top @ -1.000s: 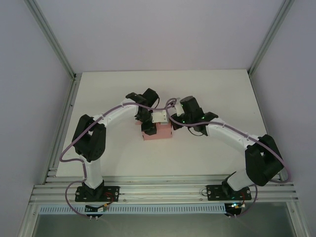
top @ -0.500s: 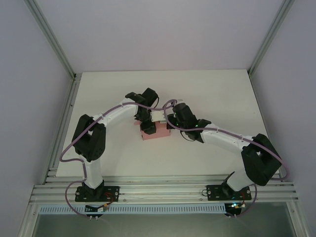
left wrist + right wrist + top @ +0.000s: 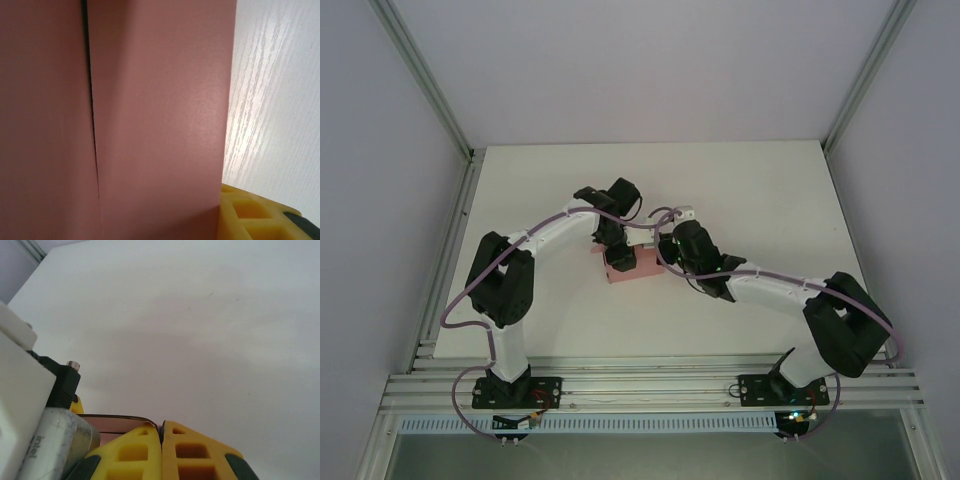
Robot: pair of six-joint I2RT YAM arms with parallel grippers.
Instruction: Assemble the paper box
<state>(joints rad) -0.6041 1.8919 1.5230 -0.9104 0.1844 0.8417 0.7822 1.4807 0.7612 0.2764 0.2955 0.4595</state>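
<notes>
I see the paper box (image 3: pixel 642 270) lying near the middle of the table (image 3: pixel 760 190), between my two wrists. My left gripper (image 3: pixel 619 257) sits over the box's left end. From its wrist camera the pink card stands right up against the lens, with a dark seam running down it and one yellow finger (image 3: pixel 250 216) just beside its right edge. I cannot tell whether those jaws are clamping the card. My right gripper (image 3: pixel 161 440) is clenched tight at the box's right side.
</notes>
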